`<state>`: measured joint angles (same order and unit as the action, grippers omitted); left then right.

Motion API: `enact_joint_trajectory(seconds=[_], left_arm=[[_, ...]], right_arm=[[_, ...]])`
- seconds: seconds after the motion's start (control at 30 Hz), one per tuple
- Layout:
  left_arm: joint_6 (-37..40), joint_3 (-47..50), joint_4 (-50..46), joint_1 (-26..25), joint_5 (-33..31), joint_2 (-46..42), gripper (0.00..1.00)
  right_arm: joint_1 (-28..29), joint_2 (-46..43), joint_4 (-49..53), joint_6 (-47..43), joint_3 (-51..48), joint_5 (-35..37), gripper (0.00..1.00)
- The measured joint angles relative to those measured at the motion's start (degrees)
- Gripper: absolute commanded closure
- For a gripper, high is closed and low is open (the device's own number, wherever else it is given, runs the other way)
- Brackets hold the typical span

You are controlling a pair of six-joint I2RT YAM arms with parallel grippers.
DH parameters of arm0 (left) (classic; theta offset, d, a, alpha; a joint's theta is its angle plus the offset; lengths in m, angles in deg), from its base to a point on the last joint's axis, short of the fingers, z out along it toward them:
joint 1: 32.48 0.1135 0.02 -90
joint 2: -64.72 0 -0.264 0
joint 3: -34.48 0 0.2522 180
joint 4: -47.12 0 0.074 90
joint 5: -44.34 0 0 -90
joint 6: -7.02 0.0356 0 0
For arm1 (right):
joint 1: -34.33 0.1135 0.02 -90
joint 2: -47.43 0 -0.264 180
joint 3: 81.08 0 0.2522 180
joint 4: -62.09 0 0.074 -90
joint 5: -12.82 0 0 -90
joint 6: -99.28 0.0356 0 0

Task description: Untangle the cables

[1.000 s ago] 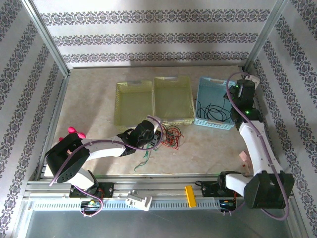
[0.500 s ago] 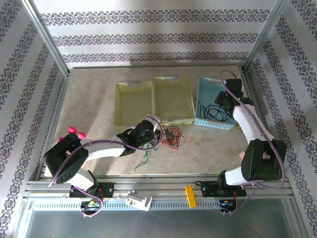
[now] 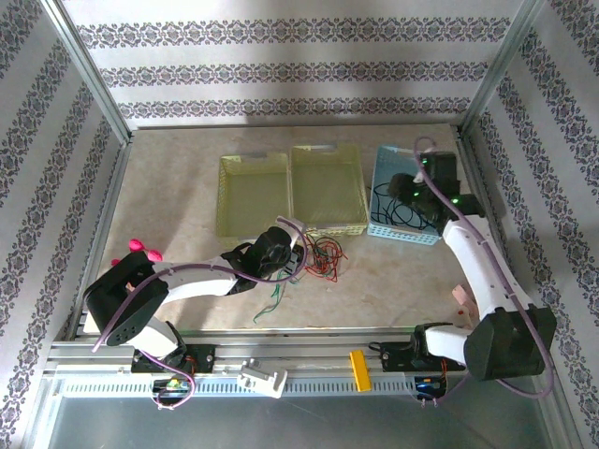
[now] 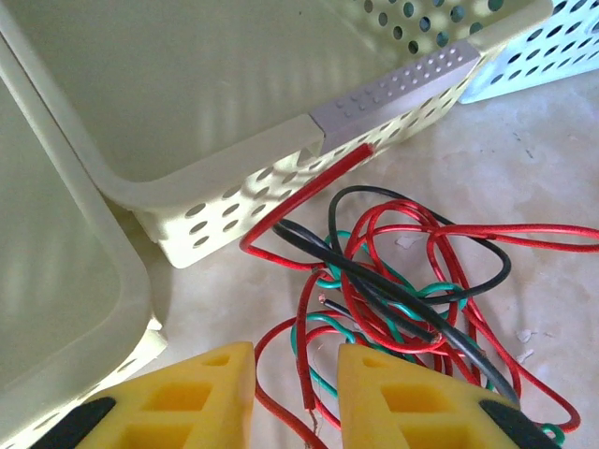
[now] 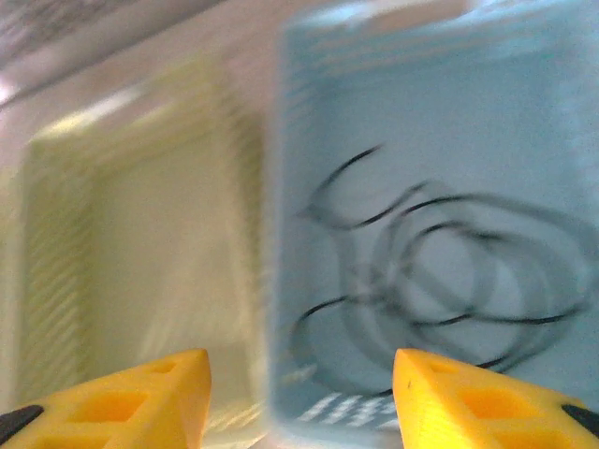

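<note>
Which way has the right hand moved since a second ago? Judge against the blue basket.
Yes. The right hand went left, from beside the light blue perforated plastic basket's right rim to above its inside.

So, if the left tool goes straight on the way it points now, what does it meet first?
Probably the cables: red and green strands lie just ahead of the left tool. Behind them stands a corner of the yellow basket.

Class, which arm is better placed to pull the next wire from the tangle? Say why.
Left: the left tool sits at the tangle; the right tool hangs open above the blue basket, well away.
</note>
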<state>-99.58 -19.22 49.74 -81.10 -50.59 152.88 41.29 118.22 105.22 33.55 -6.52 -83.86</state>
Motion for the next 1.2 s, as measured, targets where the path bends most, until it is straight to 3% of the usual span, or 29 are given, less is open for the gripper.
enact_joint_trajectory(seconds=[0.2,0.37,0.43,0.5,0.63,0.87,1.07,1.2], left_arm=[[0.0,-0.1,0.0,0.0,0.2,0.6,0.72],[0.0,-0.2,-0.1,0.0,-1.9,0.6,0.73],[-0.3,-0.2,-0.1,0.0,-4.4,0.5,0.68],[-0.5,-0.1,-0.3,0.0,-6.7,0.1,0.63],[-0.6,-0.1,-0.5,0.0,-9.8,-1.3,0.61],[-0.6,0.0,-0.5,0.0,-10.1,-2.1,0.59],[0.7,0.0,-0.5,0.0,-3.5,-2.1,0.5],[1.4,0.0,-0.5,0.0,1.5,-1.6,0.55]], right_arm=[[15.9,2.6,-0.1,-0.9,-6.5,-13.2,0.54],[21.7,6.9,-1.2,-0.8,-8.7,-18.6,0.55],[23.0,8.3,-2.3,-1.0,-8.7,-20.2,0.55],[23.8,9.6,-3.0,-1.4,-8.5,-21.3,0.56],[24.3,14.3,-3.5,-2.0,-6.9,-22.8,0.59],[24.3,20.3,-5.6,-2.1,-4.2,-23.0,0.99],[23.5,17.2,-5.7,-2.2,-4.1,-23.0,1.0],[20.0,9.6,-6.6,-1.6,-4.1,-26.4,1.0]])
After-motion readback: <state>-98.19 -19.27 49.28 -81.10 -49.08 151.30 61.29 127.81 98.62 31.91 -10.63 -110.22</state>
